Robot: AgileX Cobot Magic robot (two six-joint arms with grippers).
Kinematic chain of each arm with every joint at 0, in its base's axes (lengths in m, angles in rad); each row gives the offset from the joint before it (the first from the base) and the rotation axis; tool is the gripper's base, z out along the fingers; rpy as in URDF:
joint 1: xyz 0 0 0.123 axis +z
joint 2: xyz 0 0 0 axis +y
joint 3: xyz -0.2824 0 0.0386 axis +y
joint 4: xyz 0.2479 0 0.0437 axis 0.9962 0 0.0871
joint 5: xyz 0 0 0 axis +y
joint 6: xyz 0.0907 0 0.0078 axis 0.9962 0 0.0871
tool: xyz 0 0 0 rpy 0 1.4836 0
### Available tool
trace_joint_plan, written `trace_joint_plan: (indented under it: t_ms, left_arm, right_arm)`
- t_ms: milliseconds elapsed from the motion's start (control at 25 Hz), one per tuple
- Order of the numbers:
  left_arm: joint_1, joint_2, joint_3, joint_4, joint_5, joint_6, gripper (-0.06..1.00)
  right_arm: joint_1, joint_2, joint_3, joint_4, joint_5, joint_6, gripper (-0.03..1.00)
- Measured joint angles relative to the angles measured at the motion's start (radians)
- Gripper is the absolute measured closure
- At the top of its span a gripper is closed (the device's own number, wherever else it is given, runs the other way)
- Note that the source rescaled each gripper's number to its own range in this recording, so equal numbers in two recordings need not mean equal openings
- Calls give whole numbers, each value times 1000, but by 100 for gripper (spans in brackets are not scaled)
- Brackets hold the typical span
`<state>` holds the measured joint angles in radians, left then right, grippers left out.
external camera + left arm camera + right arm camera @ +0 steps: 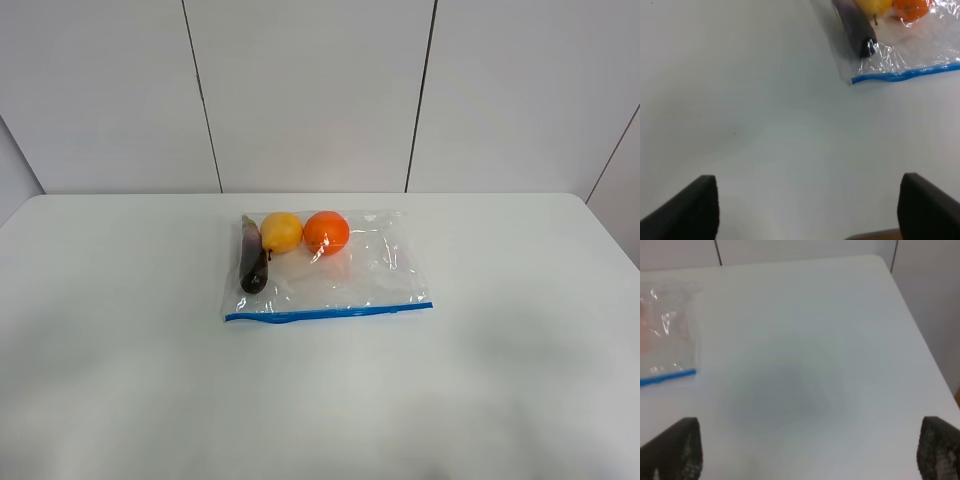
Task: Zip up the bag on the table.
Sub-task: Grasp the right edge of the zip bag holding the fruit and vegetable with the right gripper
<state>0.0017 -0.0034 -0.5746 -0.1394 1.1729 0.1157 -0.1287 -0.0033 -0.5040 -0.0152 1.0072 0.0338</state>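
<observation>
The bag (350,270) lies flat in the middle of the table (120,330), clear and crinkly, its blue zipper strip (330,312) along the near edge. Inside, at the far side, sit an orange (326,232), a yellow fruit (281,232) and a dark eggplant (252,258). Neither arm shows in the exterior high view. My left gripper (810,207) is open over bare table, the bag's corner (890,62) some way ahead of it. My right gripper (810,450) is open too, with the bag's other end (670,340) ahead and to one side.
Grey wall panels (310,90) stand behind the table's far edge. The right wrist view shows the table's rounded corner (880,262) and its side edge (930,360), with grey wall panels beyond.
</observation>
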Motion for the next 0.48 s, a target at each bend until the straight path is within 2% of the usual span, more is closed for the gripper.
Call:
trace_joint_plan:
  t_ms: [240, 480]
  left_arm:
    - [0, 0, 0, 0, 0, 0, 5]
    - [0, 0, 0, 0, 0, 0, 5]
  right_arm:
    - [0, 212, -98, 64, -164, -4, -2]
    - [0, 580, -243, 144, -224, -94, -2]
